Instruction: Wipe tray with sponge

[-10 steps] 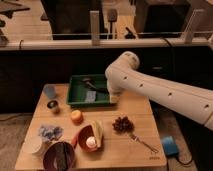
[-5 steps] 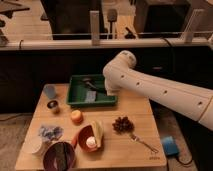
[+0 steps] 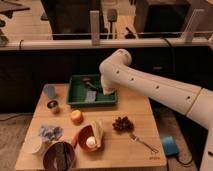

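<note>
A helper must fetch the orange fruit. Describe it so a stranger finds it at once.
On the wooden table, find the green tray at the back, where the gripper hangs high above its right end. Just in front of the tray's left half sits the orange fruit. It is the only round orange thing; the grapes to its right are a dark cluster.

My gripper [image 3: 106,92] hangs high above the right end of the green tray [image 3: 76,91], which looks like smooth, faintly glossy plastic. My arm [image 3: 150,85] wears a smooth, matt white shell. The table [image 3: 125,147] is pale, matt wood. The grey sponge [image 3: 90,96] looks dull and soft. The small cup [image 3: 53,105] looks metallic.
</note>
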Action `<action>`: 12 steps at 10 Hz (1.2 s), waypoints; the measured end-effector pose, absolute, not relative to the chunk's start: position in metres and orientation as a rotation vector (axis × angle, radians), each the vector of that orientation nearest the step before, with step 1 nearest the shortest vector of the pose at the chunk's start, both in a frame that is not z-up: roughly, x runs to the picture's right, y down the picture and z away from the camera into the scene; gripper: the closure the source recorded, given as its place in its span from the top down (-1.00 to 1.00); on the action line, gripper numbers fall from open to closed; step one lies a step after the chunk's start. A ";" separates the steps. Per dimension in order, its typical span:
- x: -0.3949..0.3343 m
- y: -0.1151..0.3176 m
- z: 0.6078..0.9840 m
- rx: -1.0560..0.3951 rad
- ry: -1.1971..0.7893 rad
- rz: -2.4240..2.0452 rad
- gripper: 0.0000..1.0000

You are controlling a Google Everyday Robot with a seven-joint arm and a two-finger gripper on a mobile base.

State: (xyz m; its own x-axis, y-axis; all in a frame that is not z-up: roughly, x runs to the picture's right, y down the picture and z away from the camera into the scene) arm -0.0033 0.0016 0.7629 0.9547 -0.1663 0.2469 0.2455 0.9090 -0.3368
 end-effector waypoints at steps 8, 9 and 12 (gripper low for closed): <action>-0.023 -0.006 0.818 -0.380 -0.210 -0.463 0.60; -0.023 -0.007 0.830 -0.383 -0.210 -0.490 0.60; -0.028 -0.011 0.860 -0.396 -0.209 -0.607 0.60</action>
